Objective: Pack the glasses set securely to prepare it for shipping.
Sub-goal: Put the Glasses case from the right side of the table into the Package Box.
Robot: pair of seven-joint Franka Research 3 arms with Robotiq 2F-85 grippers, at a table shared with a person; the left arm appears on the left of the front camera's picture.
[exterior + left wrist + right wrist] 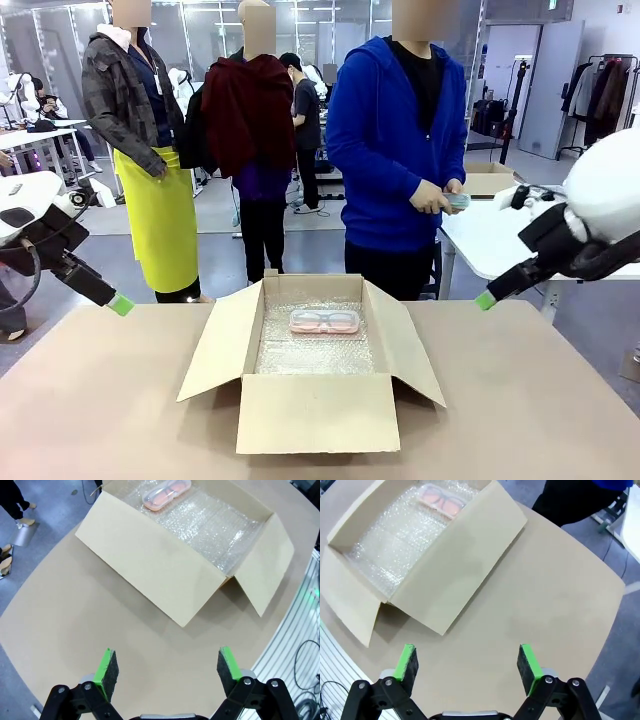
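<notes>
A pink translucent glasses case (324, 321) lies on the bubble wrap near the far wall of the open cardboard box (310, 410); it also appears as the pink case (166, 493) and the pink case (443, 499) in the wrist views. The person in a blue hoodie holds a mint-green case (457, 200) in both hands beyond the table. My left gripper (164, 670) hovers open above the bare table left of the box, its green tip (121, 304) showing in the front view. My right gripper (468, 664) hovers open right of the box, green tip (486, 299). Neither holds anything.
The box (160, 555) has all flaps folded outward and sits mid-table on the brown tabletop (100, 400). A white table (500, 245) with another cardboard box stands behind on the right. Other people stand farther back.
</notes>
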